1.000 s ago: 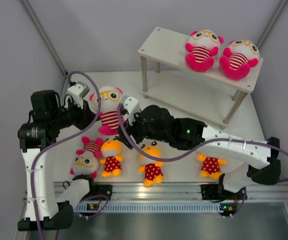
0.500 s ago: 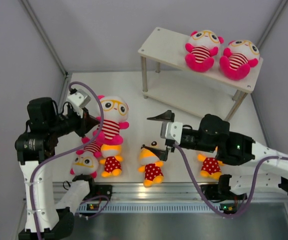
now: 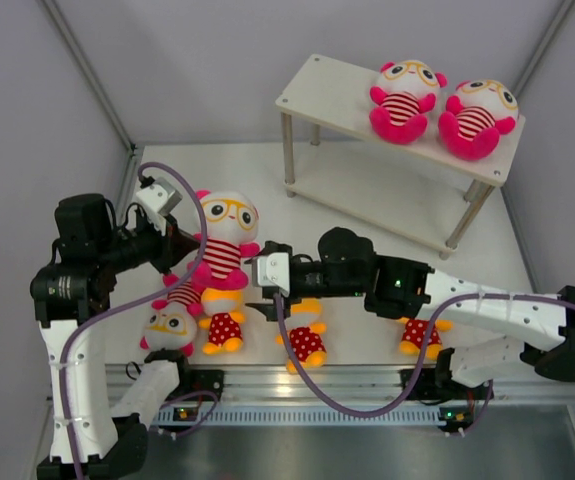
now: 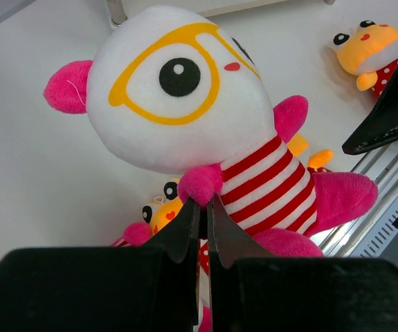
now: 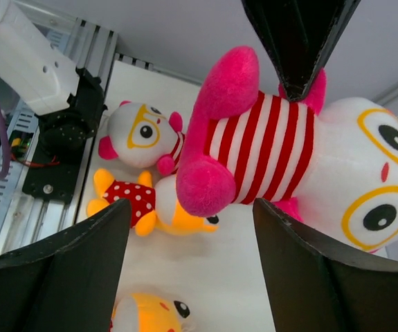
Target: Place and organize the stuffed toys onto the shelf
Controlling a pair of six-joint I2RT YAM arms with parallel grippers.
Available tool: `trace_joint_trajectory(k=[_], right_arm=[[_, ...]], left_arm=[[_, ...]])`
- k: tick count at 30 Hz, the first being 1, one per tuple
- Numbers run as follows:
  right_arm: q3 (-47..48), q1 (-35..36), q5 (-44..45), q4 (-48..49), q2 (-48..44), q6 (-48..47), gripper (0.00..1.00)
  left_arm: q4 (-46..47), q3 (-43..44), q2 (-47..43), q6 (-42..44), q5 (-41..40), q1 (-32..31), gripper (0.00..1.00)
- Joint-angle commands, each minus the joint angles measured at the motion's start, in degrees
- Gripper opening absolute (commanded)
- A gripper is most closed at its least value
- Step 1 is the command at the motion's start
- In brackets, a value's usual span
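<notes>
Bare left half of the upper shelf [image 3: 327, 95], two pink toys [image 3: 404, 100] on its right.

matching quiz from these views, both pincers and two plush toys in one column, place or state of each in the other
1. left pincer
2. right pincer
3. far-right pink striped plush toy
4. yellow-orange polka-dot plush toy by the right arm's base

A. lying on the white table
B. open, holding nothing
C. sitting on the cream two-tier shelf, top board
D. shut on a paw of the lifted pink striped plush toy

Pairs: 1-D, 2-B, 3-C, 4-A
</notes>
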Motion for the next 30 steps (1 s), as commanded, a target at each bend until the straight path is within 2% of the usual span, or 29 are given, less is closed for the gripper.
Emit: trace_joint_trajectory(k=[1,5,11,13,14,15,16,22,23,27,30], right_arm=[[0.7,-0.35,-0.65,7.38,0.61,3.35,0.69],[1.22,-0.35,1.28,7.56,2.2,3.53,0.65],[2.63,-0.61,1.81,5.97,4.48,3.09,0.66],[2.81,-0.61,1.73,6.67,4.92,3.44,0.62],[2.98,-0.7,1.55,6.76,5.27,3.62,0.59],[3.59,-0.7,1.2,6.77,5.8,3.79,0.5],[4.03,-0.7,0.76,6.68,6.24,4.14,0.45],[8.16,-0.61,-1.0,4.39,8.35,5.55,0.28],[8.95,-0.7,-0.48,3.78,8.7,5.99,0.28],[10.72,-0.7,-0.47,0.62,9.76,7.48,0.62],[10.19,-0.61,0.14,0.78,9.85,8.27,0.6]], left_arm=[[1.28,1.8,-0.33,0.01,2.06,0.22,0.0],[1.19,1.89,-0.33,0.01,2.15,0.22,0.0],[1.28,1.98,-0.33,0.19,1.89,0.22,0.0],[1.28,1.98,-0.25,0.19,1.97,0.22,0.0],[1.19,1.89,-0.25,0.19,2.15,0.22,0.0],[1.19,1.89,-0.16,0.19,2.15,0.22,0.0],[1.28,1.89,-0.24,0.19,2.15,0.22,0.0],[1.28,1.19,-0.33,0.45,1.36,0.22,0.0],[1.19,1.1,-0.25,0.37,1.1,0.22,0.0],[1.28,1.01,-0.16,0.28,-0.13,0.22,0.0],[1.28,1.01,0.02,0.45,-0.49,0.22,0.0]])
